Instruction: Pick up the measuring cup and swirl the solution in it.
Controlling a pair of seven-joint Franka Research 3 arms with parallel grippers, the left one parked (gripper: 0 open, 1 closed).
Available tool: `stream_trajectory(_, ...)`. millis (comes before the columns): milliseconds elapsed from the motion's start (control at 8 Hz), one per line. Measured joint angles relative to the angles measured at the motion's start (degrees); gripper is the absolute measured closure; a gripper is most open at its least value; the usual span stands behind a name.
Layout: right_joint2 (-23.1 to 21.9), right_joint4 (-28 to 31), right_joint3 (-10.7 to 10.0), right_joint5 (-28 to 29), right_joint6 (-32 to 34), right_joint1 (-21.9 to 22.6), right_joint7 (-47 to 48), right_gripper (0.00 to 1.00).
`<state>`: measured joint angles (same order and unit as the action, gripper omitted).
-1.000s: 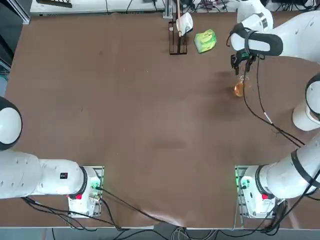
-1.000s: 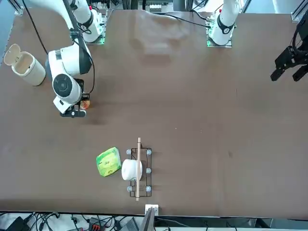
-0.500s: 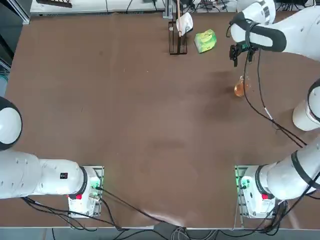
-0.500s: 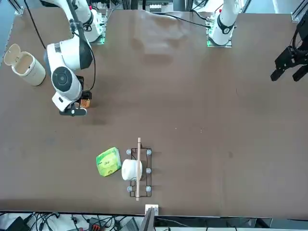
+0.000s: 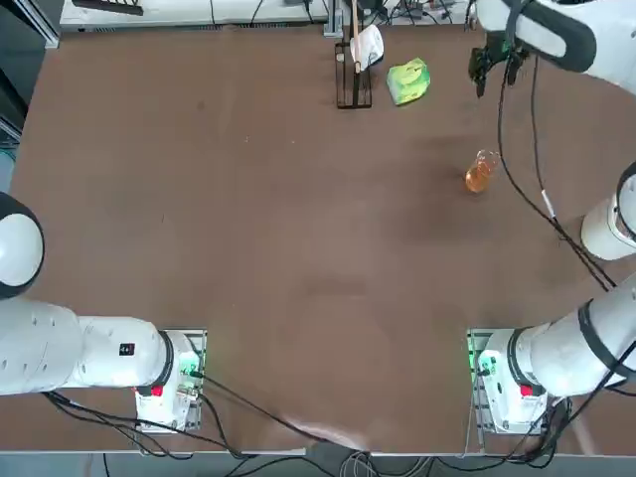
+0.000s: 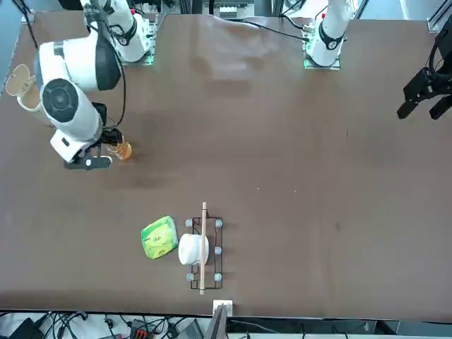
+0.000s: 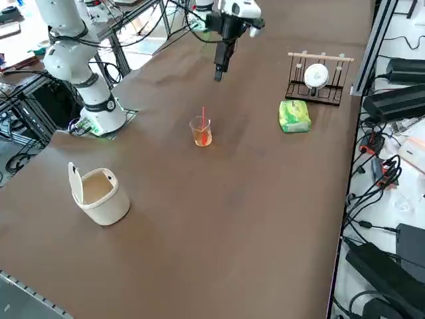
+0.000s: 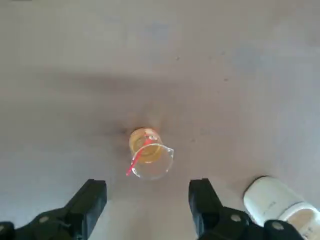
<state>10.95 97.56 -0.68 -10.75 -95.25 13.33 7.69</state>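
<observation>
The measuring cup (image 5: pixel 481 173) is a small clear glass vessel that stands upright on the brown table (image 5: pixel 298 248), free of any grip. The orange solution (image 8: pixel 142 145) sits in its bottom, and a thin red stick (image 7: pixel 203 117) leans inside. My right gripper (image 7: pixel 218 72) hangs high above the table, behind the cup toward the far edge, apart from it. In the right wrist view the cup (image 8: pixel 149 154) lies well below my open gripper (image 8: pixel 147 197), whose two black fingers (image 8: pixel 90 200) stand wide with nothing between them.
A white lidded cup (image 7: pixel 99 195) stands near the table's right edge. At the far edge sit a green lumpy bag (image 5: pixel 408 80) and a wire rack (image 5: pixel 353 70) with a white cup on it. The arm's black cable (image 5: pixel 517 189) hangs past the measuring cup.
My right gripper was down around the measuring cup. It has opened fully, risen and drawn back toward the far edge. The cup stays in place on the table.
</observation>
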Motion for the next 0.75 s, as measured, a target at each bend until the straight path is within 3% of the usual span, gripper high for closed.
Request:
stream_trajectory(375,-0.2,-8.7,-0.3,5.2,7.2,-4.4,-4.1,0.00)
stream_trajectory(750,-0.3,-16.3,-0.4,6.5,11.8,-5.3,-4.1,0.00)
